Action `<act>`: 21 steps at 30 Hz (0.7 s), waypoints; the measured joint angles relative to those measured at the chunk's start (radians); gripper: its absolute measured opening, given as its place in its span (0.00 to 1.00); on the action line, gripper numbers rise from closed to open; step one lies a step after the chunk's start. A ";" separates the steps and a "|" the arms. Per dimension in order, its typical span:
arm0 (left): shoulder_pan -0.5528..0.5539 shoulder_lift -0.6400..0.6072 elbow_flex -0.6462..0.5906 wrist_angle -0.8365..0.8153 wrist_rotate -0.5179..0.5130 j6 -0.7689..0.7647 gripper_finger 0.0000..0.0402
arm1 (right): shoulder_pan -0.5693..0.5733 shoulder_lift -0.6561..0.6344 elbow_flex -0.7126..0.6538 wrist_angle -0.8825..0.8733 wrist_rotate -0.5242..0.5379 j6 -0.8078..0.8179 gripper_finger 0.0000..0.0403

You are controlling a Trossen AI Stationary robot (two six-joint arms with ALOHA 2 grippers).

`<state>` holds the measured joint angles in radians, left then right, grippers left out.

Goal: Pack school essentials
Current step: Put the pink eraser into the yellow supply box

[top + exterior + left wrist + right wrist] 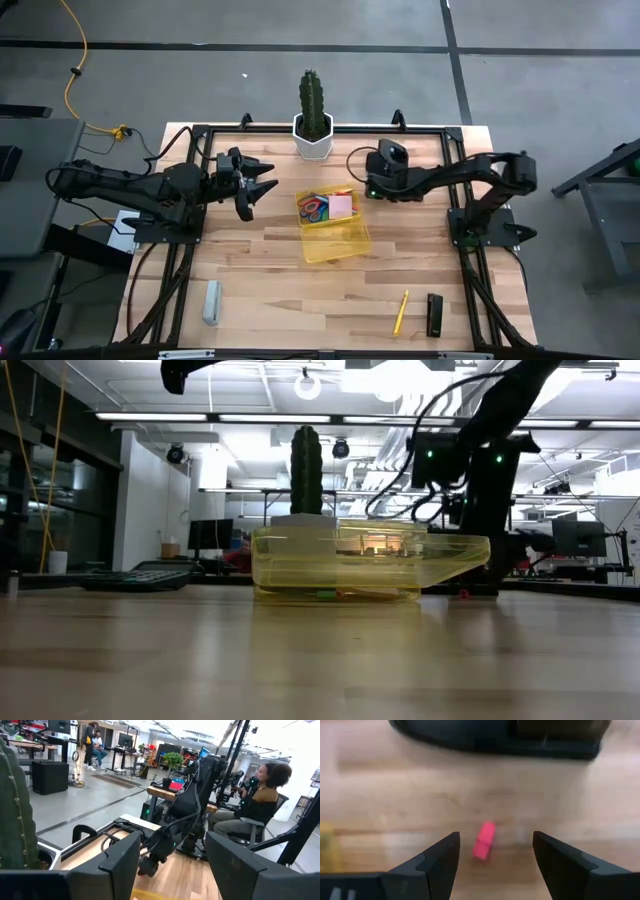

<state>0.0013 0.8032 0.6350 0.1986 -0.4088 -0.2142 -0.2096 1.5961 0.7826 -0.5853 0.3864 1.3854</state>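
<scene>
A clear yellow box (334, 237) stands mid-table and holds red-handled and blue-handled scissors (314, 206) and a pink sticky-note pad (342, 204). My right gripper (496, 836) points steeply down just off the box's far right corner (371, 190), open. A tiny red piece (484, 840) lies flat on the wood below, between the fingertips and apart from them. My left gripper (256, 187) hovers level to the left of the box, open and empty. A yellow pencil (401, 312) lies near the front edge.
A potted cactus (312, 118) stands at the far edge behind the box. A grey oblong block (211, 302) lies front left and a black oblong thing (434, 315) front right beside the pencil. A seated person (252, 802) shows beyond the table.
</scene>
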 joint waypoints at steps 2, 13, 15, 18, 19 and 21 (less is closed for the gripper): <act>0.000 0.000 0.000 0.000 0.000 -0.001 0.53 | 0.000 0.032 0.000 0.007 -0.028 0.016 0.60; 0.000 0.000 0.000 0.000 0.004 0.000 0.53 | 0.007 0.068 0.003 0.000 -0.015 0.078 0.50; 0.000 0.000 0.000 -0.001 0.004 0.000 0.53 | 0.007 0.069 0.003 -0.009 -0.016 0.081 0.44; 0.000 0.000 0.000 -0.001 0.004 -0.001 0.53 | 0.007 0.069 0.003 -0.027 -0.018 0.081 0.33; 0.000 0.000 0.000 -0.001 0.004 -0.001 0.53 | 0.007 0.069 0.003 -0.033 -0.019 0.082 0.30; 0.000 0.000 0.000 -0.001 0.004 -0.001 0.53 | 0.007 0.070 0.003 -0.038 -0.019 0.078 0.25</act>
<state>0.0013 0.8030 0.6350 0.1974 -0.4046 -0.2154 -0.2028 1.6656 0.7853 -0.6238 0.3678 1.4629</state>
